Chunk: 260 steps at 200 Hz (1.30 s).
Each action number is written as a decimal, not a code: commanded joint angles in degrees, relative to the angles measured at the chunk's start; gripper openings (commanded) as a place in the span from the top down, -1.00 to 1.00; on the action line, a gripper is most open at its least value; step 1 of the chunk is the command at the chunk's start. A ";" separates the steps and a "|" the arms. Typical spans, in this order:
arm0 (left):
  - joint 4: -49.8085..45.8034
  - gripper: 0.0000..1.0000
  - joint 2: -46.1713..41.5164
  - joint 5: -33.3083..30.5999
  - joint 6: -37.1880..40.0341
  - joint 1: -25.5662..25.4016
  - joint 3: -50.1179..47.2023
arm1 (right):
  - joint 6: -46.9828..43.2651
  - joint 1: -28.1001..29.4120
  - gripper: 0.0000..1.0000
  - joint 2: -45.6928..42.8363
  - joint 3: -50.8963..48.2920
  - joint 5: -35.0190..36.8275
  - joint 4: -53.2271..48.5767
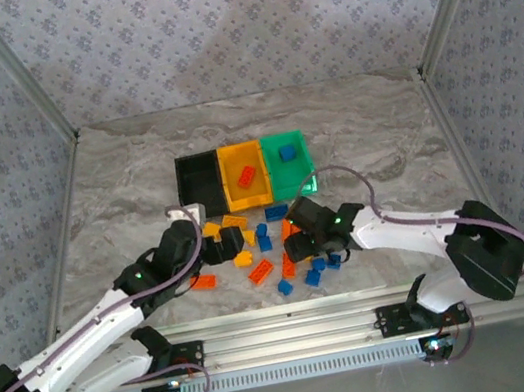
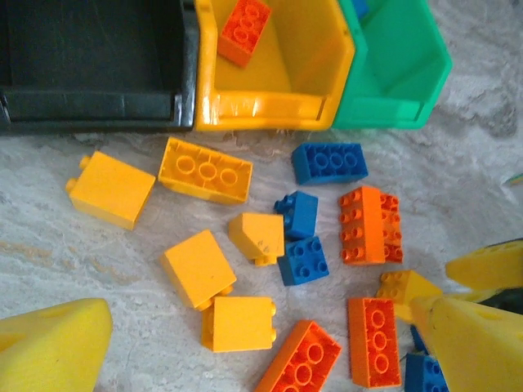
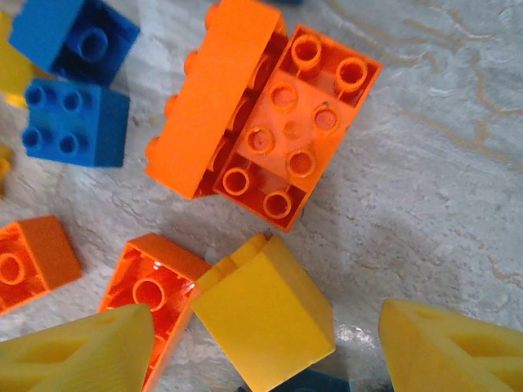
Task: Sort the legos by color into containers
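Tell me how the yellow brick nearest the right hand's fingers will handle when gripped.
The yellow brick looks like rigid moulded plastic, so it should stay stiff and is probably light. Its smooth faces might slip under pressure. It is flat-sided, so it is unlikely to roll, but the orange brick against it may get nudged.

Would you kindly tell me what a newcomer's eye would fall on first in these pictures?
The row of bins at mid-table stands out: one black, one yellow holding an orange-red brick, one green holding a blue brick. Just in front lies a bright scatter of bricks. The left gripper and right gripper hang low over it, jaws open.
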 commanded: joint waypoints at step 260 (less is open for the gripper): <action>-5.51 -0.99 -5.48 -8.89 -4.31 1.53 -1.54 | -1.85 -5.52 0.31 -2.26 1.92 4.69 -4.08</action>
